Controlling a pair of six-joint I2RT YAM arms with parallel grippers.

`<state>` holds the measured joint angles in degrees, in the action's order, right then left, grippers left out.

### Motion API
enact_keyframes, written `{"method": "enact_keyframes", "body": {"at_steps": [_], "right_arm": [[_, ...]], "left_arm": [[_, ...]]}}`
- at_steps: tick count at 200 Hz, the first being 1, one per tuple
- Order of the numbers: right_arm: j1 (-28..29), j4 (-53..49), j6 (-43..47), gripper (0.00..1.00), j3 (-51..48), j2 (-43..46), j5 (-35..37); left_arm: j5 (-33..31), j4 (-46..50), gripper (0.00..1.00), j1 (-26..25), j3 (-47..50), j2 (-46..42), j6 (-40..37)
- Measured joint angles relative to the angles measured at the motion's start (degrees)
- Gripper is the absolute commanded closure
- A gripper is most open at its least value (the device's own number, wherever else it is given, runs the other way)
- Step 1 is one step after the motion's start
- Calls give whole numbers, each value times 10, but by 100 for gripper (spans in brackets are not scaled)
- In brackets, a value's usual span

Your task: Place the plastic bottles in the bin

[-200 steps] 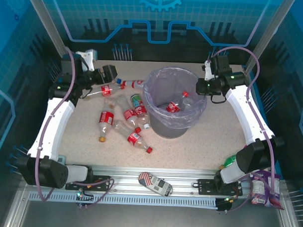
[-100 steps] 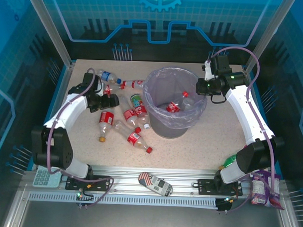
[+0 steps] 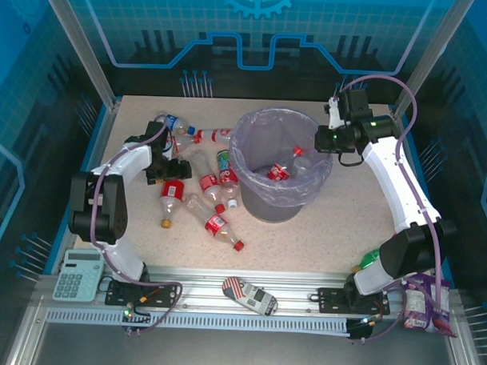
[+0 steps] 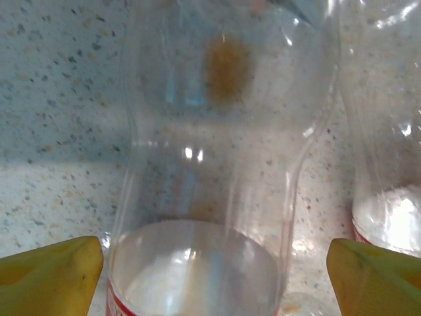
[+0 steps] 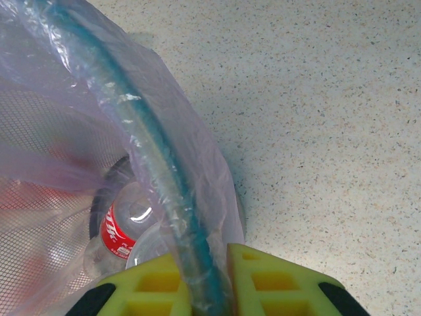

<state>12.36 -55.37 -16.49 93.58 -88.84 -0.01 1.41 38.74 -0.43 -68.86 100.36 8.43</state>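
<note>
Clear, red-labelled plastic bottles (image 3: 171,192) lie on the surface (image 3: 330,225) left of the bin (image 3: 263,207), with some inside it. The left gripper (image 4: 214,263), lowered since a second ago, gapes astride one bottle. The right gripper (image 5: 209,276) clamps the bin's rim.

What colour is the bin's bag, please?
The bag is translucent lavender, clearest in the right wrist view.

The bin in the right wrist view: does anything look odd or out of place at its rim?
Yes. The right tool is shut on the rim of the bin, pinching the lavender bag with it. That is odd for a tool meant to carry bottles; perhaps it steadies the bin.
</note>
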Motion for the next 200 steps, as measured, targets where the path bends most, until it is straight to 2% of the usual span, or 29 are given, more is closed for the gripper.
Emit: {"method": "enact_keyframes", "body": {"at_steps": [36,109,165,200], "right_arm": [[0,2,0,83,0,-3,-2],[0,2,0,83,0,-6,-3],[0,0,0,83,2,-7,-4],[0,-1,0,83,3,-8,-4]], "left_arm": [[-15,-14,17,0,-5,21,-12],[-34,-17,36,0,-21,41,-26],[-45,-13,39,0,-22,36,-29],[-46,6,39,0,-25,-8,-28]]}}
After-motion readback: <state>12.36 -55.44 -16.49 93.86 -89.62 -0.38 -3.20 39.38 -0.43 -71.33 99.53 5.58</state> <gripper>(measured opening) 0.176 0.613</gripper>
